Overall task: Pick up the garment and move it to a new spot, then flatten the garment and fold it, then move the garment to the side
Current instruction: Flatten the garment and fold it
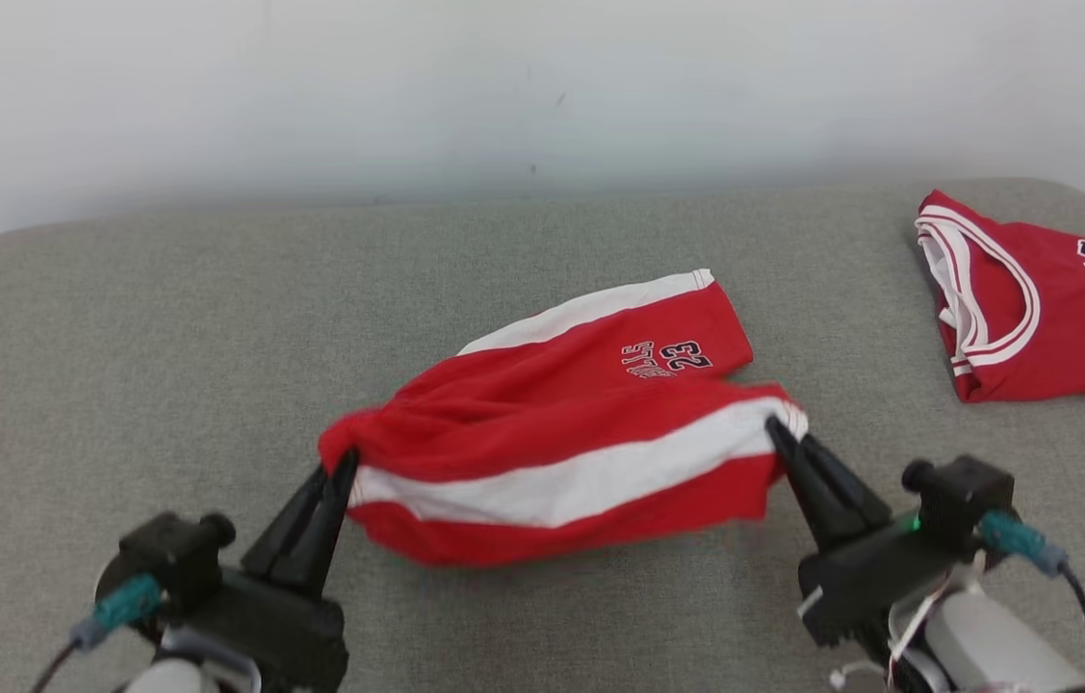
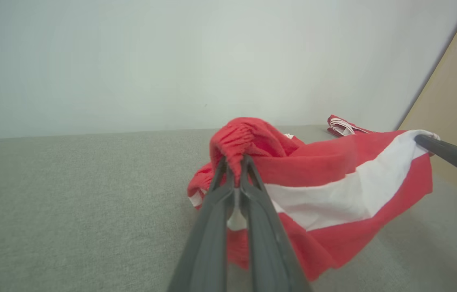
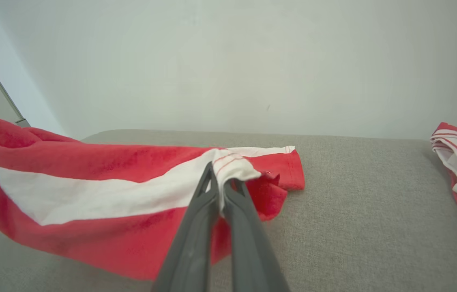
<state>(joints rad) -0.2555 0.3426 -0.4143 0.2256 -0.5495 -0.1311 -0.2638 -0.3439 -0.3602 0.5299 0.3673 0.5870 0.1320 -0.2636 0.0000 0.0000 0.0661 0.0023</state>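
A: Where are the shorts point(image 1: 561, 423) held?
B: Half lifted over the grey tabletop point(image 1: 118, 337). Waistband clamped in the left pincer point(image 1: 342, 467), striped hem in the right pincer point(image 1: 775, 425). Best pulled evenly taut, then laid flat.

- Bright, flat, diffuse light in all three views; direction of the source not to be told.
- Pale wall point(image 1: 503, 87) a touch washed out, greying gently toward its foot.
- Under the lifted red shorts point(image 1: 552, 452), a faint, soft-edged shadow on the grey cushion point(image 1: 118, 385).
- Smeared along the shorts' lower hem in the head view; sharper at the print and on the jersey point(image 1: 1033, 308).
- Out of focus close to the lens: left gripper point(image 2: 234, 164) in the left wrist view, right gripper point(image 3: 218, 172) in the right wrist view.
- Small green glow on the right gripper's body in the head view.
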